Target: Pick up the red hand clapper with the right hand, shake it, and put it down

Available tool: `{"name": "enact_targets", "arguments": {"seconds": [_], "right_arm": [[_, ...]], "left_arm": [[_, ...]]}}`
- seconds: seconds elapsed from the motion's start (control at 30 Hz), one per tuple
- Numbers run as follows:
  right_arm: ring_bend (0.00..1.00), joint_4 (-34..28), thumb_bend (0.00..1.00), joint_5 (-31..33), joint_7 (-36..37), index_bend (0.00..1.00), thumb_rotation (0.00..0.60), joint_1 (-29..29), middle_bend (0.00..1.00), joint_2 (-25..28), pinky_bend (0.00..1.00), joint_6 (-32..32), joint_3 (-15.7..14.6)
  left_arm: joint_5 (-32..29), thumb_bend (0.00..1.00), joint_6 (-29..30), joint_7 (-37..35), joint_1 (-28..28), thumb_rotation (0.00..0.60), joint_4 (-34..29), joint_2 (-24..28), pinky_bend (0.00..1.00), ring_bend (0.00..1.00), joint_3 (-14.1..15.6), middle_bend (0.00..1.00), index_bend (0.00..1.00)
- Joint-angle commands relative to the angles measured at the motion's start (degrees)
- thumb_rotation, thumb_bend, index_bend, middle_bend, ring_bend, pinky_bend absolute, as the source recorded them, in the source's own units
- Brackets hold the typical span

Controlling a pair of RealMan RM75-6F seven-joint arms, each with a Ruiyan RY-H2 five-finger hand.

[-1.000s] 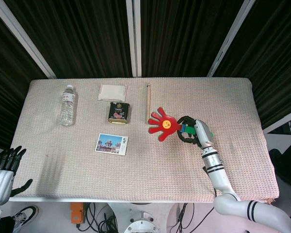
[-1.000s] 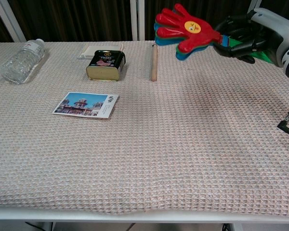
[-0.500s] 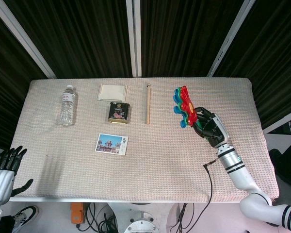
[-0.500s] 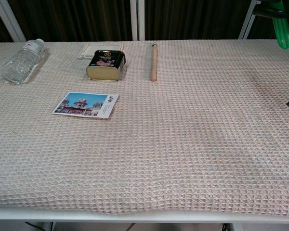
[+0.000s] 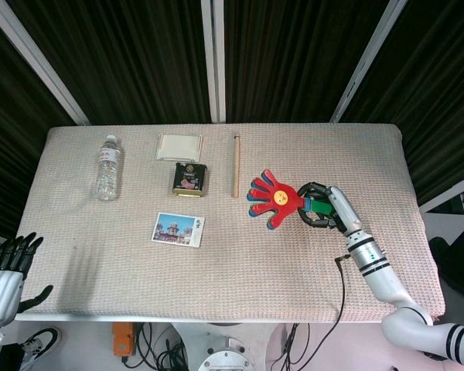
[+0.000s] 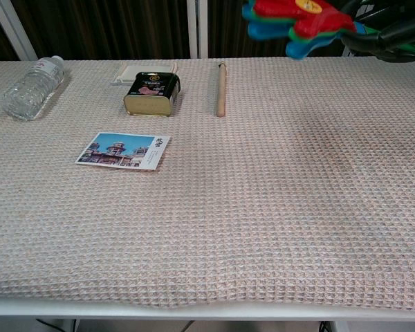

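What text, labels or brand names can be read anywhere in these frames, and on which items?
No text can be read.
Tin: printed label on the lid, too blurred to read.
Postcard: a column of characters at its right edge, too small to read.
Bottle: label faces away, nothing legible.
Clapper, held by the right hand: a yellow face sticker, no words.
White pad and stick: no print visible.

No text anywhere is sharp enough to read.
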Motion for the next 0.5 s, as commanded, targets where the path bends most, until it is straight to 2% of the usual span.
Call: {"name": "enact_targets", "arguments": {"seconds": [0.03,0.13,0.37,0.47,0.5], "right_arm": [[1.00,-3.7,0.50,14.3,-42.4,0.97,0.600,3.7,0.91,-0.7,1.00,4.8,-4.0],[1.00,-5.8,0.50,14.9,-40.8,0.96,0.600,3.6,0.91,0.0,1.00,5.4,-2.9],[1.00,-9.3,0.50,12.7,-25.3,0.97,0.600,1.3,0.93,1.8,1.00,6.5,1.6],[1.00,-12.1,0.50,12.4,-10.1,0.97,0.600,-0.8,0.93,2.6,1.00,5.2,5.3],[1.00,-13.5,0.50,12.4,-0.9,0.97,0.600,-2.0,0.93,3.4,1.00,3.2,7.2]], "left_arm": [[0.0,0.18,0.0,0.1,0.0,0.600,0.0,0.0,0.00,0.00,0.0,0.00,0.04],[0.0,0.18,0.0,0.2,0.0,0.600,-0.2,0.1,0.00,0.00,0.0,0.00,0.04],[0.0,0.18,-0.1,0.3,-0.2,0.600,-0.3,0.1,0.00,0.00,-0.1,0.00,0.04],[-0.1,0.18,-0.2,0.2,-0.2,0.600,-0.2,0.0,0.00,0.00,-0.1,0.00,0.04],[-0.1,0.18,-0.3,0.1,-0.2,0.600,-0.2,0.0,0.00,0.00,-0.1,0.00,0.04]]}}
